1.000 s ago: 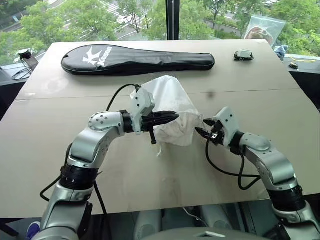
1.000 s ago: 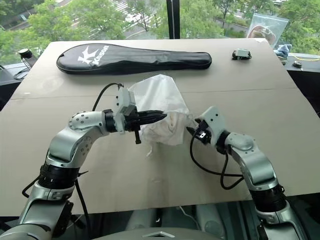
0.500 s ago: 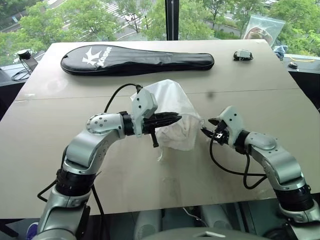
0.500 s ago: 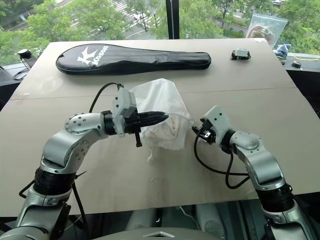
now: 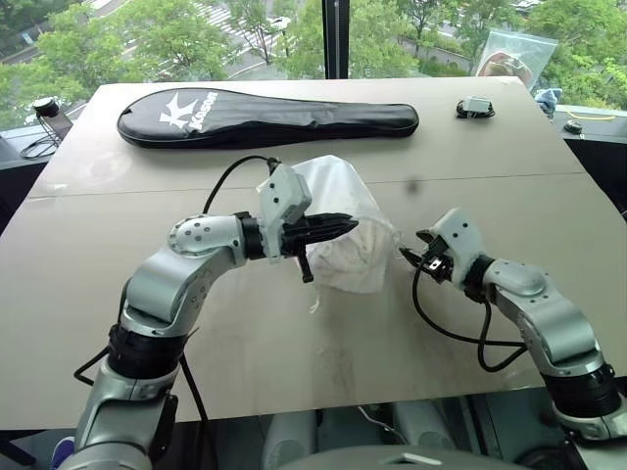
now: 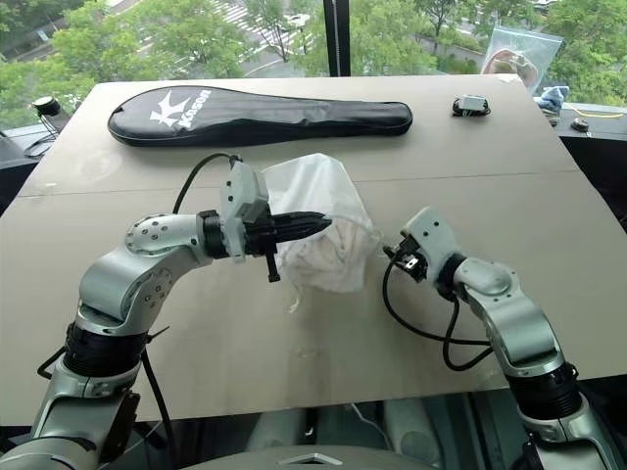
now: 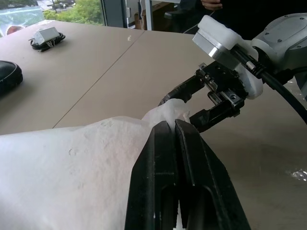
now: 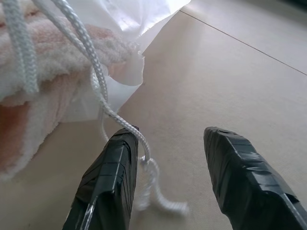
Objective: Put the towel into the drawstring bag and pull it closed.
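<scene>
Left hand (image 5: 338, 224): fingers pressed together, pinching the bag's fabric at its mouth and holding that edge up off the table.
Bag (image 5: 343, 211): middle of the table (image 5: 88, 294), between the two hands, bulging; a cord end hangs below it.
Towel (image 8: 45, 91): inside the bag, seen at the open mouth in the right wrist view.
Cord (image 8: 103, 108): runs from the bag's mouth across one finger (image 8: 108, 187) of the right hand.
Right hand (image 5: 416, 253): just right of the bag, fingers apart, closed on nothing.
Racket cover (image 5: 265, 116): far side of the table, just beyond the bag.
</scene>
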Robot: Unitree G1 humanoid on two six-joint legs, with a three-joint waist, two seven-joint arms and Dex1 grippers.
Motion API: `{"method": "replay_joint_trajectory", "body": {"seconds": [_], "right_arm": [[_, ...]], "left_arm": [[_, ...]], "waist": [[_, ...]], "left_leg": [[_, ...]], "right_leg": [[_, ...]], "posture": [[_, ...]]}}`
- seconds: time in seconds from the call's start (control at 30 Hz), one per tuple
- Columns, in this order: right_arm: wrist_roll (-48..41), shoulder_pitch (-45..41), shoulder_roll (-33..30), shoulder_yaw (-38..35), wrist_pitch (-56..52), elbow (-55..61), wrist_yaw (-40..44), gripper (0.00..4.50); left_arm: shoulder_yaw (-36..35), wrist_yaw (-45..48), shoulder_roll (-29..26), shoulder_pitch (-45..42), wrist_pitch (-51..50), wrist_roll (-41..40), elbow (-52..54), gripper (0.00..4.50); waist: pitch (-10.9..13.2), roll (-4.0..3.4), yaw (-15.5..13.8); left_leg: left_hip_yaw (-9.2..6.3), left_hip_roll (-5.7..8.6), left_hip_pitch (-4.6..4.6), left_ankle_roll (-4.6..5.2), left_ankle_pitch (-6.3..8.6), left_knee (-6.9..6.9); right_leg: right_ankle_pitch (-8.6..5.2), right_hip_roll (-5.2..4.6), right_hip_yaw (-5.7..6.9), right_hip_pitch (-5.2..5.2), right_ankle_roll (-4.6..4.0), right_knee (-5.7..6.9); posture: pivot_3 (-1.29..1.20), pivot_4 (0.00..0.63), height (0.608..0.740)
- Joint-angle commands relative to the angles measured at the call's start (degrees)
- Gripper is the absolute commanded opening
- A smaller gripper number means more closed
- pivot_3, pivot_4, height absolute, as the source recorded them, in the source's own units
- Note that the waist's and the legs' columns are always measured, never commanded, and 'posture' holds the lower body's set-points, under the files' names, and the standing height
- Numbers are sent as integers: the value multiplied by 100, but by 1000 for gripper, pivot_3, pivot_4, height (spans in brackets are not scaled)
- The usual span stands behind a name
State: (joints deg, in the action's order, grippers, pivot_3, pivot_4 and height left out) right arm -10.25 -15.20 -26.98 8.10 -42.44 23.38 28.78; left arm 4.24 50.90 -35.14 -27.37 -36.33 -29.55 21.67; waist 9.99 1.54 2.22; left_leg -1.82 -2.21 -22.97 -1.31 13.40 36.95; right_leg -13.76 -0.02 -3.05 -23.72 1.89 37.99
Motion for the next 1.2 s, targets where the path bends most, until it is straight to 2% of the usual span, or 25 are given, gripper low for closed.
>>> {"method": "replay_joint_trajectory", "body": {"seconds": [0.03,0.2,0.4,0.57,0.67,0.77,0.8,1.0,1.07,1.2], "right_arm": [[-141,-10,-116,-140,-70,315,126,2330],[-6,-127,-40,-140,21,136,-100,2330],[244,-161,498,205,207,-226,-478,2330],[532,-185,987,221,446,-502,-991,2330],[648,-187,1203,127,628,-621,-1275,1521],[635,-153,1377,50,826,-653,-1391,258],[607,-144,1418,5,818,-648,-1420,88],[536,-103,1267,-355,672,-435,-1411,88],[399,-87,1199,-474,505,-227,-1322,88],[265,-39,1015,-476,283,86,-1124,0]], "left_arm": [[-139,37,-19,-140,113,-55,-6,0],[-115,83,-12,-131,219,-7,-136,0],[-120,190,-36,-76,415,44,-310,0],[-127,226,-42,-18,553,90,-413,0],[-126,225,-32,9,610,112,-455,0],[-107,223,-3,36,672,149,-504,0],[-100,222,4,36,690,159,-523,0],[-113,96,103,-105,920,300,-776,0],[-401,105,222,-169,561,-216,-807,0],[-649,189,117,-74,223,-537,-757,1251]], "waist": [[0,0,-2],[0,0,3],[0,0,4],[0,0,2],[0,0,0],[0,0,2],[0,0,2],[0,0,-7],[0,-1,-12],[0,-1,25]], "left_leg": [[0,0,0,0,0,0],[0,0,0,0,0,1],[-1,0,0,0,0,1],[1,0,-1,0,0,2],[0,0,-1,0,0,2],[-1,0,0,0,0,2],[-1,0,0,0,0,2],[0,0,-1,0,0,2],[0,0,-1,0,0,2],[-1,0,-1,0,0,2]], "right_leg": [[0,0,0,0,0,0],[0,0,0,0,0,0],[2,1,0,0,-3,1],[6,0,0,0,-10,1],[9,-1,0,0,-14,1],[9,0,1,0,-14,2],[9,0,1,0,-14,2],[9,-1,1,0,-15,1],[9,-1,1,0,-15,1],[9,0,1,0,-15,2]], "posture": [[0,150,740],[0,150,740],[0,150,740],[0,150,740],[0,150,740],[0,150,740],[0,150,740],[0,150,740],[0,150,740],[0,150,740]]}}
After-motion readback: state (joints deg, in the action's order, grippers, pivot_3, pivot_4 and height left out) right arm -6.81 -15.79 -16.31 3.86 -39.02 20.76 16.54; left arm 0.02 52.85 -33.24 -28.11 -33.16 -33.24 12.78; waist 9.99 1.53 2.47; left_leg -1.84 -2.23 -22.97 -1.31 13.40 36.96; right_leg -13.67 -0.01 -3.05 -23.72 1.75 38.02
